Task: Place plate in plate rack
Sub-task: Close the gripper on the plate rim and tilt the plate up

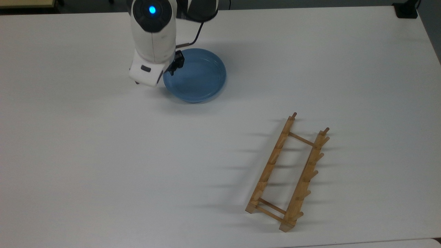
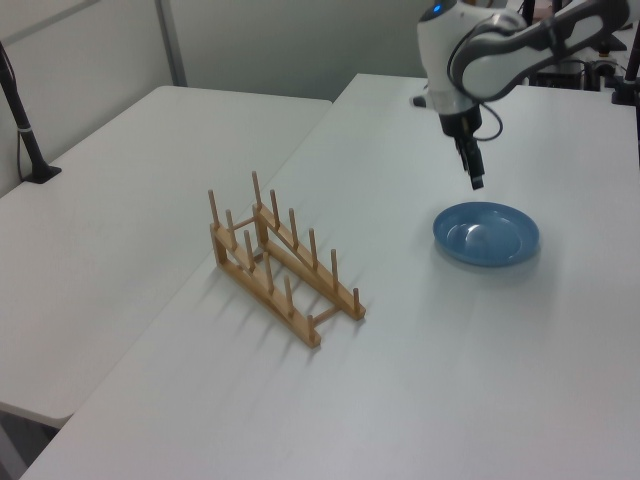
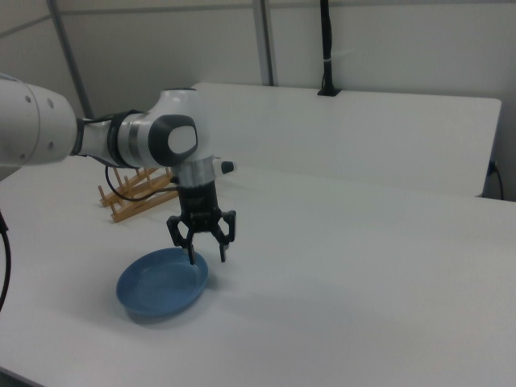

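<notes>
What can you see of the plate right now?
The plate is round, shallow and glossy light blue, with a raised rim and a smooth, ceramic-looking surface. It holds nothing and lies flat, right way up, on the white table, well apart from the wooden plate rack. The gripper, fingers open, hangs just above its rim, at the top view's left edge of the plate; one finger looks inside the rim, one outside. I can't tell whether it touches.

A white table (image 1: 103, 155) adjoins a second white table (image 2: 120, 230); a black post (image 3: 326, 48), perhaps clamped, stands there.
</notes>
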Robot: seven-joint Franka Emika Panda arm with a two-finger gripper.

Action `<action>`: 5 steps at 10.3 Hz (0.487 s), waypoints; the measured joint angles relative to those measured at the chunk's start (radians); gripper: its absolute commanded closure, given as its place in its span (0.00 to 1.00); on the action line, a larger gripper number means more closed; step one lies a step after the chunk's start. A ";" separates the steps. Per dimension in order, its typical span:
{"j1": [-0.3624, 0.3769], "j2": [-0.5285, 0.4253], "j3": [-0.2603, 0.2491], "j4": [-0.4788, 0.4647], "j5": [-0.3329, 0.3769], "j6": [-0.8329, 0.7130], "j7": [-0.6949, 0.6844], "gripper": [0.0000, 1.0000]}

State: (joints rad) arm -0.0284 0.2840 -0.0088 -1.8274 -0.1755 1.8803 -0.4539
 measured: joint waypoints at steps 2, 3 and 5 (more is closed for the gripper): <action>0.007 0.039 0.003 -0.003 -0.005 0.017 -0.002 0.59; 0.007 0.052 0.008 -0.004 -0.013 0.019 -0.002 0.63; 0.007 0.066 0.009 -0.004 -0.025 0.028 -0.002 0.83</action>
State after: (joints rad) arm -0.0209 0.3500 0.0006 -1.8315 -0.2003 1.9086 -0.4561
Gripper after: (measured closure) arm 0.590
